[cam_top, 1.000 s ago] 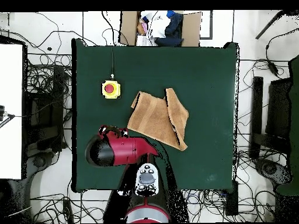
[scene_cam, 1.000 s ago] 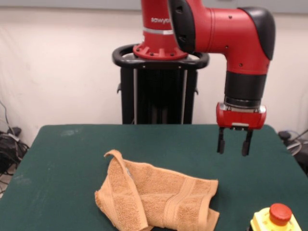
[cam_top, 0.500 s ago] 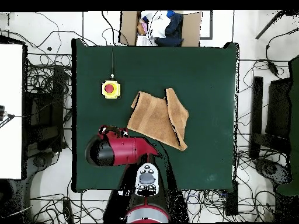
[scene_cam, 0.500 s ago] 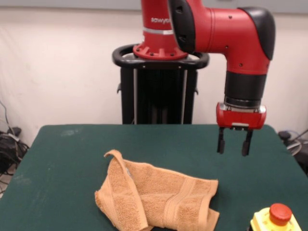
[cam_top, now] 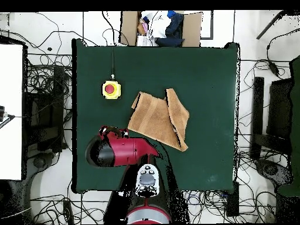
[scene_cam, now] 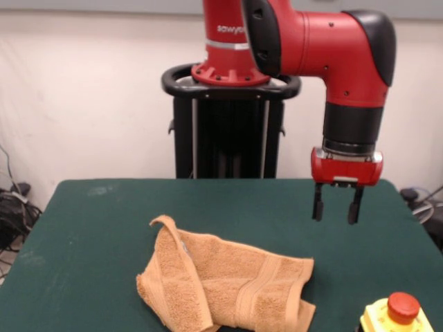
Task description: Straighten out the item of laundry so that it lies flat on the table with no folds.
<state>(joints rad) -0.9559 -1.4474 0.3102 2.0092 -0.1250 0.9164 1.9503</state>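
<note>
I see the black two-fingered gripper (scene_cam: 336,205) parted, empty, hanging at two o'clock from the crumpled orange-tan terry towel (scene_cam: 225,285) on the dark green felt table (scene_cam: 97,235).

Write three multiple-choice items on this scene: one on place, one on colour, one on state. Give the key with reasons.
1. Where is the hand?
A. gripping the towel
B. above bare table, apart from the towel
C. on the button box

2. What colour is the table?
A. dark green
B. white
C. blue

3. How does the towel lie?
A. spread flat
B. rolled into a tube
C. folded over, one corner raised

Key: B, the hand hangs open and empty beside the towel; A, the top is dark green; C, a flap lies over the towel and a corner curls up.
</note>
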